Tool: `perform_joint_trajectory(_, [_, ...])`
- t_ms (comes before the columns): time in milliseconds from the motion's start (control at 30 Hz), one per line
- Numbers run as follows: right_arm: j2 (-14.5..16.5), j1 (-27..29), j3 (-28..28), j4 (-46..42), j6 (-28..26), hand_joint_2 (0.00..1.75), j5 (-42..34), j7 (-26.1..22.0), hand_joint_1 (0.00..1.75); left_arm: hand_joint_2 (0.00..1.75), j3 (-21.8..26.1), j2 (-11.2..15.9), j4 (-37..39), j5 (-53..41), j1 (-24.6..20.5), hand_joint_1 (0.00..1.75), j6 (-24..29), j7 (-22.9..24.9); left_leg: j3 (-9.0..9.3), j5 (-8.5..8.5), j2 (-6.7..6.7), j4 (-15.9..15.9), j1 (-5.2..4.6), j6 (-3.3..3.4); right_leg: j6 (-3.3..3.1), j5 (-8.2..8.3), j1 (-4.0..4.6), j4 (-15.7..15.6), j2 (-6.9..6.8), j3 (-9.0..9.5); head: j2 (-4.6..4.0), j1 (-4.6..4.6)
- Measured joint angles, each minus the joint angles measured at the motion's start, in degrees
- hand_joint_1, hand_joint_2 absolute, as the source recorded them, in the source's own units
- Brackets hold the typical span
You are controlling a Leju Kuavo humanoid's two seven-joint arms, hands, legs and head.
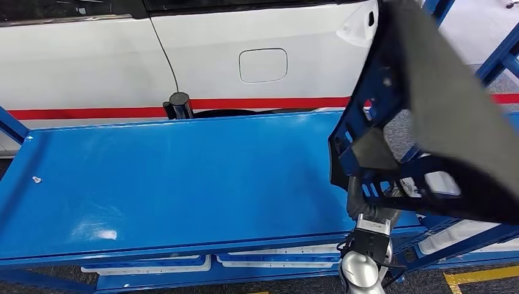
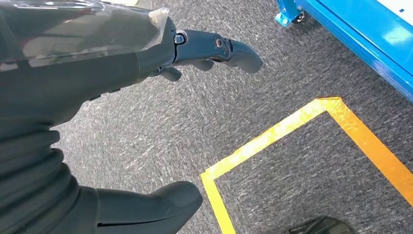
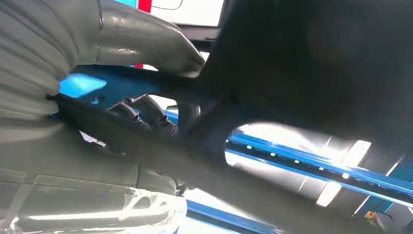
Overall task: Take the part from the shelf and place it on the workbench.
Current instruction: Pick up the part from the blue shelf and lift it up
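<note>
White car body [image 1: 122, 55]: filled the upper frame behind the bench, red stripe along its sill.

Blue workbench [image 1: 171, 177]: centre frame, top bare save a small white scrap [image 1: 37, 179] at left.

Black trim part [image 1: 428, 122]: upper right, held aloft, overhanging the bench's right end.

Right hand [image 3: 160, 114]: fingers wrapped on the part's frame.

Left hand [image 2: 160, 122]: wide, holding nothing, over grey carpet with yellow floor tape [image 2: 292, 131].

Risk, judged: one-handed hold on a large part could let it swing into the car.
</note>
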Motion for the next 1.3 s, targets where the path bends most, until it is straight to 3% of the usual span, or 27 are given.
perform_joint_trajectory(200, [-0.2,-0.1,0.2,0.2,0.7,1.75,-0.7,-0.1,1.75,1.75,1.2,0.3,0.0,1.2,0.0,0.00,-0.1,-0.1,-0.04,-0.20,-0.01,0.2,-0.33,0.46,0.15,0.04,-0.40,0.0,-0.02,0.02,0.00,-0.01])
perform_joint_trajectory(333, [-0.2,-0.6,0.5,0.5,0.8,1.75,-0.8,-0.1,1.75,1.75,1.6,0.4,0.0,1.5,0.0,0.00,-0.3,-0.1,0.47,0.51,0.07,-0.8,-0.23,1.48,0.85,-0.04,-0.43,0.0,-0.11,-0.09,0.01,0.01])
perform_joint_trajectory(400, [-0.2,-0.9,0.5,0.6,0.8,1.75,-0.8,-0.1,1.75,1.75,1.7,0.3,0.0,1.5,0.0,0.00,-0.3,-0.2,1.03,1.25,0.23,-1.7,0.25,2.07,0.76,-1.73,-0.23,3.3,-0.28,-1.72,0.01,0.11])
perform_joint_trajectory(467, [-0.3,-1.1,0.6,0.8,0.8,1.75,-0.7,-0.2,1.75,1.75,2.0,0.3,0.0,1.5,0.0,0.00,-0.3,-0.2,1.06,1.38,0.32,-1.8,0.32,2.21,0.58,-4.57,-0.39,10.7,-0.35,-5.30,0.00,0.18])
perform_joint_trajectory(533, [-0.4,-1.1,0.5,1.1,0.8,1.75,-0.8,-0.2,1.75,1.75,2.1,0.2,0.1,1.5,0.1,0.00,-0.4,-0.2,1.05,1.27,0.28,-1.8,0.42,2.05,1.07,-5.71,-0.73,15.5,-0.39,-7.85,0.00,0.18])
perform_joint_trajectory(567, [-0.4,-1.2,0.5,1.2,0.9,1.75,-0.8,-0.2,1.75,1.75,2.2,0.2,0.1,1.5,0.1,0.00,-0.4,-0.2,1.12,1.14,0.22,-1.7,0.56,1.85,1.63,-4.91,-0.95,14.6,-0.46,-7.50,-0.01,0.18])
perform_joint_trajectory(633, [-0.4,-1.3,0.5,1.3,1.0,1.75,-0.7,-0.1,1.75,1.75,2.2,0.2,0.1,1.5,0.1,0.00,-0.4,-0.2,1.31,0.60,0.06,-1.3,0.87,1.03,2.98,-1.83,-1.49,7.2,-0.77,-4.07,-0.01,0.22])
perform_joint_trajectory(667, [-0.4,-1.4,0.6,1.4,1.1,1.75,-0.7,-0.1,1.75,1.75,2.3,0.2,0.1,1.6,0.1,0.00,-0.4,-0.2,1.24,0.23,-0.01,-0.9,0.89,0.46,3.30,-0.62,-1.58,3.7,-0.78,-2.26,0.00,0.31])
perform_joint_trajectory(733, [-0.4,-1.6,0.6,1.6,1.6,1.75,-0.7,0.0,1.75,1.75,2.5,0.4,0.1,2.0,0.1,0.00,-0.4,-0.2,0.96,-0.25,-0.11,-0.4,0.70,-0.44,2.84,0.03,-1.56,0.7,-0.60,-0.77,0.01,0.37])
perform_joint_trajectory(800, [-0.3,-1.8,0.6,2.0,2.0,1.75,-0.7,0.0,1.75,1.75,2.8,0.4,0.1,2.4,0.2,0.00,-0.3,-0.3,0.86,-0.33,-0.17,-0.3,0.78,-0.82,1.79,-0.08,-1.46,1.1,-0.34,-0.97,0.01,0.30])
perform_joint_trajectory(867, [-0.3,-2.3,0.7,2.3,2.3,1.75,-0.7,0.0,1.75,1.75,3.1,0.4,0.1,2.7,0.2,0.00,-0.2,-0.5,0.35,-1.50,-0.07,0.9,1.05,-1.14,0.89,-0.08,-1.57,1.1,-0.34,-1.06,0.00,0.27])
perform_joint_trajectory(900, [-0.2,-2.6,0.9,2.5,2.5,1.75,-0.7,0.0,1.75,1.75,3.3,0.4,0.1,2.8,0.2,0.00,-0.2,-0.7,-0.59,-2.92,-0.01,3.1,1.12,-1.28,0.44,-0.03,-1.59,1.1,-0.38,-1.08,-0.01,0.25])
perform_joint_trajectory(967, [-0.2,-3.0,1.1,2.8,2.7,1.75,-0.7,0.0,1.75,1.75,3.6,0.4,0.3,2.8,0.3,0.00,-0.1,-1.0,-4.10,-6.77,0.08,10.4,1.10,-1.38,-0.15,0.08,-1.30,1.1,-0.50,-1.25,0.01,0.21])
perform_joint_trajectory(1033, [-0.1,-3.3,1.2,3.1,2.7,1.75,-0.7,0.0,1.75,1.75,3.8,0.4,0.4,2.8,0.5,0.00,0.0,-1.1,-7.12,-8.63,0.08,16.2,1.07,-1.24,-0.51,0.24,-0.86,1.1,-0.59,-1.51,0.01,0.21])
perform_joint_trajectory(1067, [-0.1,-3.3,1.3,3.2,2.7,1.75,-0.6,0.0,1.75,1.75,3.8,0.4,0.5,2.8,0.6,0.00,0.0,-1.1,-7.26,-7.94,0.08,16.2,1.05,-1.03,-0.64,0.33,-0.69,1.1,-0.59,-1.62,0.01,0.21])
perform_joint_trajectory(1100, [-0.1,-3.3,1.3,3.3,2.7,1.75,-0.6,0.0,1.75,1.75,3.8,0.4,0.5,2.7,0.7,0.00,0.0,-1.1,-6.24,-6.30,0.08,14.0,1.01,-0.72,-0.76,0.44,-0.54,1.1,-0.58,-1.69,0.01,0.21])
perform_joint_trajectory(1200, [0.0,-3.4,1.3,3.3,2.7,1.75,-0.4,0.1,1.75,1.75,3.9,0.5,0.5,2.7,0.6,0.00,0.0,-1.1,-0.77,-1.48,0.08,3.3,0.61,0.25,-0.51,0.81,-0.12,1.2,-0.56,-1.77,0.02,0.25])
perform_joint_trajectory(1233, [0.0,-3.5,1.3,3.3,2.7,1.75,-0.4,0.1,1.75,1.75,3.9,0.5,0.5,2.6,0.6,0.00,0.0,-1.1,0.01,-0.95,0.09,1.5,0.38,0.35,-0.22,0.99,-0.04,1.2,-0.58,-1.83,0.01,0.26])
perform_joint_trajectory(1300, [0.1,-3.6,1.3,3.3,2.7,1.75,-0.4,0.1,1.75,1.75,3.9,0.5,0.5,2.6,0.6,0.00,0.0,-1.1,-0.16,-0.47,0.12,1.0,-0.02,0.53,0.55,1.50,-0.08,1.0,-0.66,-1.92,0.01,0.27])
